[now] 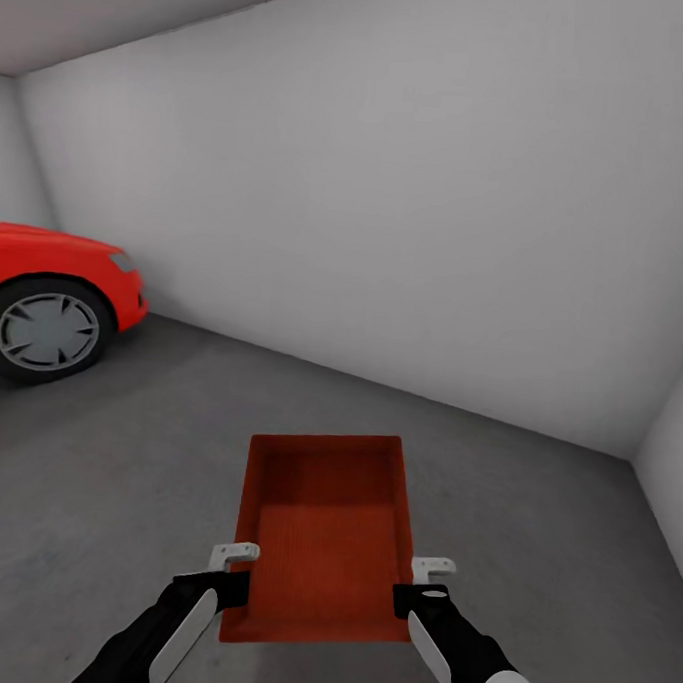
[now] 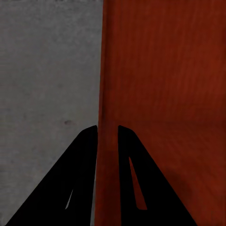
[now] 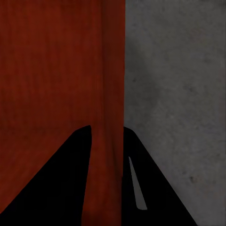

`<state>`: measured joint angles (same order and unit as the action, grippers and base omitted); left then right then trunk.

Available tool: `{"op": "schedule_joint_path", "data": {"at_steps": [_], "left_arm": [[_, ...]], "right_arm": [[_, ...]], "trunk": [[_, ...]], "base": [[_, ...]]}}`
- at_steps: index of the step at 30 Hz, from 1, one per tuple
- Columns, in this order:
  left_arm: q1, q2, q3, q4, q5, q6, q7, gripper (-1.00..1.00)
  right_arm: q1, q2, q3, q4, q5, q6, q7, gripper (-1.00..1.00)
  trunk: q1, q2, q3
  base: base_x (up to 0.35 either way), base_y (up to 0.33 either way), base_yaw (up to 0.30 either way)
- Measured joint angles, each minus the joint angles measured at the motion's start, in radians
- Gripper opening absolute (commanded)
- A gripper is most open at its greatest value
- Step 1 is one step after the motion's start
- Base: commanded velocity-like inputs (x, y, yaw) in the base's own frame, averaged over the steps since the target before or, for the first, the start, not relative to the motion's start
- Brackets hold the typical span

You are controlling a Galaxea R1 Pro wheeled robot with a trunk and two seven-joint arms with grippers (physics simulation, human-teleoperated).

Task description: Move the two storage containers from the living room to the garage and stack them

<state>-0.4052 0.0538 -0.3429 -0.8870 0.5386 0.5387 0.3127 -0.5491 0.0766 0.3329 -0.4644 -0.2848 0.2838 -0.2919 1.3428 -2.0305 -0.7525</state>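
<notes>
I am in the garage, holding one orange-red open-top storage container (image 1: pixel 326 541) low in front of me over the dark grey concrete floor (image 1: pixel 125 450). My left gripper (image 1: pixel 239 574) is shut on the container's left wall, one finger inside and one outside (image 2: pixel 107 128). On the opposite wall my right gripper (image 1: pixel 415 586) is clamped the same way (image 3: pixel 107 128). The bin is empty, with its long side pointing away from me. Both wrist views show the container's wall (image 2: pixel 165 70) (image 3: pixel 56 61) against the floor (image 2: pixel 47 70) (image 3: pixel 174 70). Whether its base touches the floor I cannot tell.
A red car (image 1: pixel 54 286) stands at the left, its front wheel (image 1: pixel 47 331) facing me. A plain grey-white wall (image 1: pixel 409 205) runs across ahead and meets a side wall (image 1: pixel 670 479) at the right. Bare concrete lies between me and the walls.
</notes>
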Motion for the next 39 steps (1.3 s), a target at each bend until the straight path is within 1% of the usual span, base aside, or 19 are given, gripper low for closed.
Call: {"op": "schedule_joint_path", "data": {"at_steps": [6,22,29,39], "left_arm": [[0.0,0.0,0.0,0.0,0.0,0.0,0.0,-1.0],[0.0,0.0,0.0,0.0,0.0,0.0,0.0,-1.0],[0.0,0.0,0.0,0.0,0.0,0.0,-0.001,-1.0],[0.0,0.0,0.0,0.0,0.0,0.0,-0.001,-1.0]], "right_arm": [[0.0,0.0,-0.001,0.0,0.001,0.0,0.0,-1.0],[0.0,0.0,-0.001,-0.001,0.001,0.0,0.0,-1.0],[0.0,0.0,-0.001,-0.001,0.002,0.001,0.0,-1.0],[0.0,0.0,-0.001,-0.001,0.002,0.001,0.0,-1.0]], "trunk": [[0.0,0.0,0.0],[0.0,0.0,0.0],[0.0,0.0,0.0],[0.0,0.0,0.0]], "base": [[0.291,0.165,-0.176],[0.291,0.145,-0.244],[0.291,-0.001,-0.248],[0.288,-0.153,-0.248]]}}
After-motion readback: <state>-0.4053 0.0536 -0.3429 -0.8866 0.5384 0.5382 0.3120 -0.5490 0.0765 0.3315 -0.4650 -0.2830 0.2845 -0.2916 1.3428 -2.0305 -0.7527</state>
